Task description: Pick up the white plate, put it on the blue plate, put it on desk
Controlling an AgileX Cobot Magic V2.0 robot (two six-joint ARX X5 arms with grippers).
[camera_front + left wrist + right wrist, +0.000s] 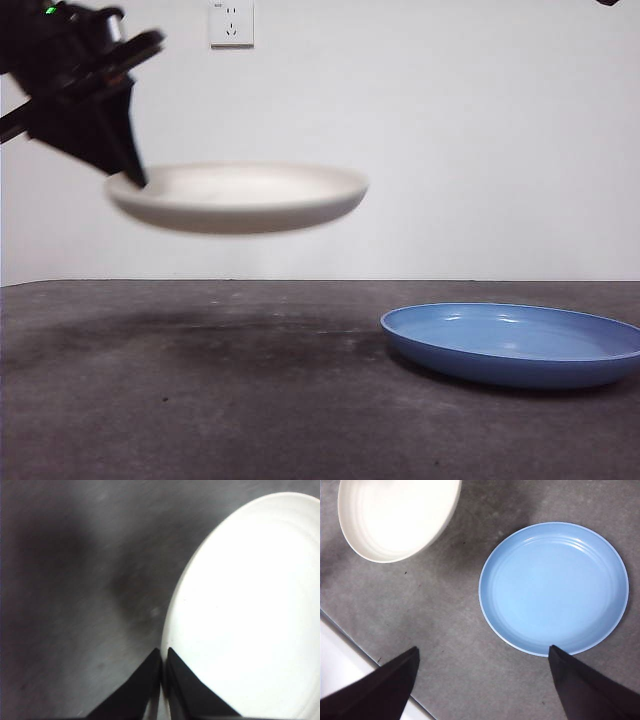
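Observation:
The white plate (240,196) hangs level in the air, well above the desk (200,400), at the left of the front view. My left gripper (130,172) is shut on its left rim; in the left wrist view the jaws of the left gripper (163,655) pinch the edge of the white plate (250,610). The blue plate (515,342) lies flat on the desk at the right, apart from the white one. My right gripper (482,652) hovers high and open above the blue plate (553,587), holding nothing, with the white plate (395,515) also in its view.
A wall socket (231,24) is on the white wall behind. A dark shadow lies on the desk under the lifted plate. The desk's edge (350,635) shows in the right wrist view, with a pale floor beyond.

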